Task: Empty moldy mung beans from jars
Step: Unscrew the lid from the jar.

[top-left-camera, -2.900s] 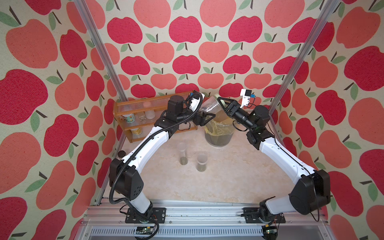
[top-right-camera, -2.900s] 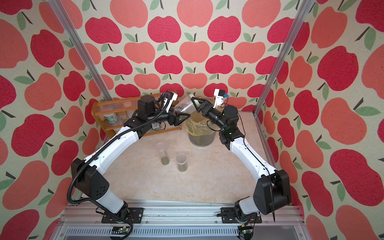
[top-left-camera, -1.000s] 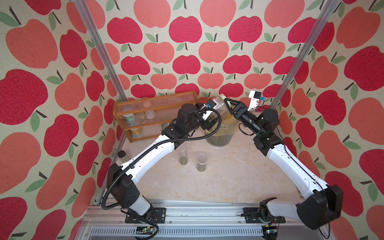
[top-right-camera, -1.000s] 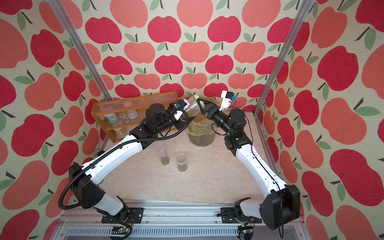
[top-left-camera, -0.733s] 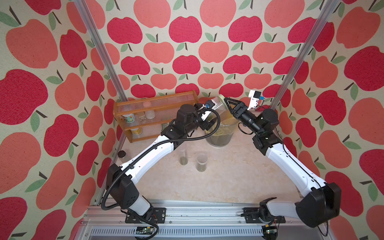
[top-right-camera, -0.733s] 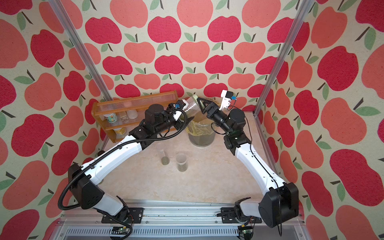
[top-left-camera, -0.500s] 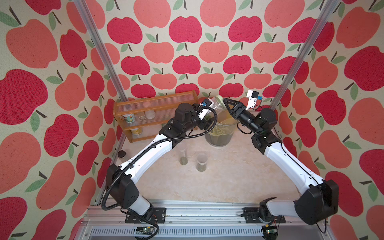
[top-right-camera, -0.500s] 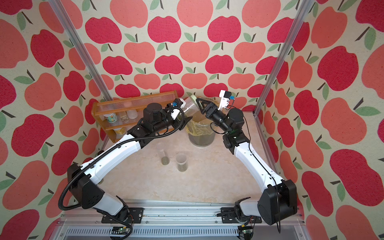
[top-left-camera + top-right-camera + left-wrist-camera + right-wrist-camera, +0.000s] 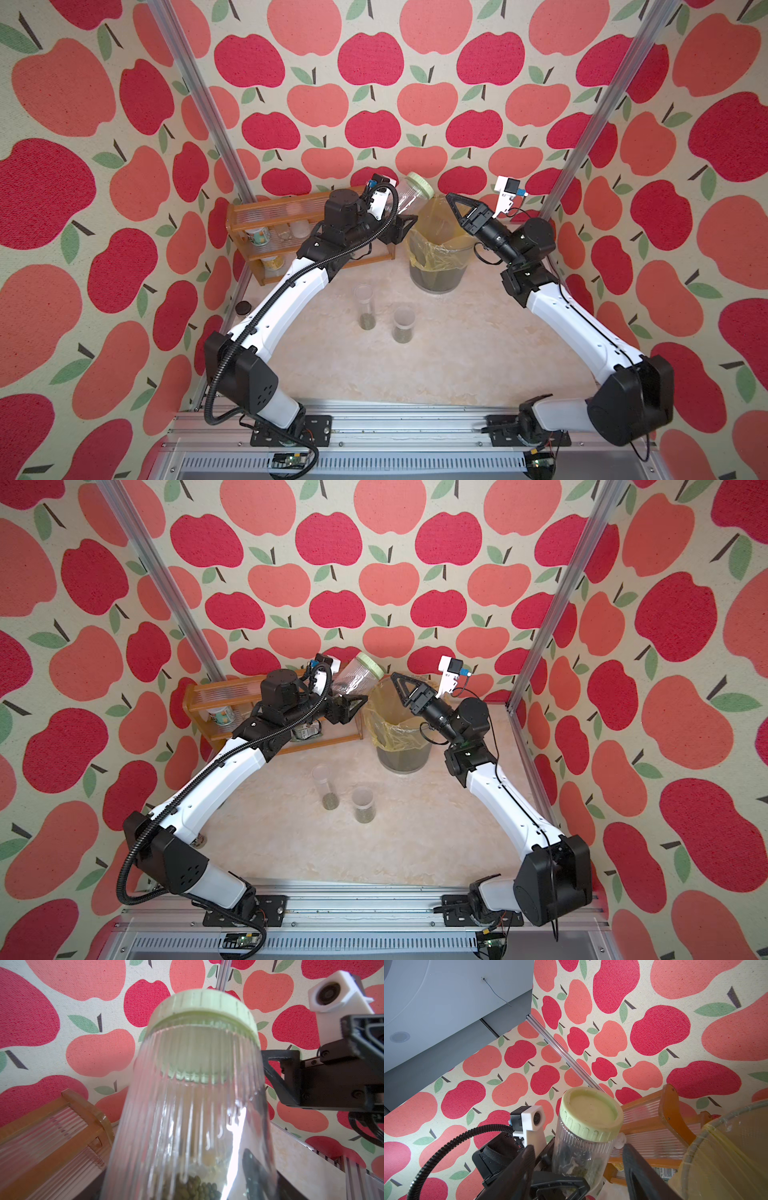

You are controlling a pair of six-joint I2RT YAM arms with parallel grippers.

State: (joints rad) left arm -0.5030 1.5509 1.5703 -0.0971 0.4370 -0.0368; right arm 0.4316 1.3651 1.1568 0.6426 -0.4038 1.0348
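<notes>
The left tool [image 9: 398, 219] is clamped on the lower body of the wide jar [image 9: 409, 198], holding it tilted in the air between the wooden rack [image 9: 266, 210] and the bin [image 9: 436, 282], green lid [image 9: 420, 184] on. A few mung beans [image 9: 195, 1187] (pale bits among them) lie at its base. The tall jar [image 9: 365, 305] and short jar [image 9: 403, 326] stand on open worktop [image 9: 478, 357]. The right tool [image 9: 452, 200], fingers spread and empty, points at the lid without touching it.
</notes>
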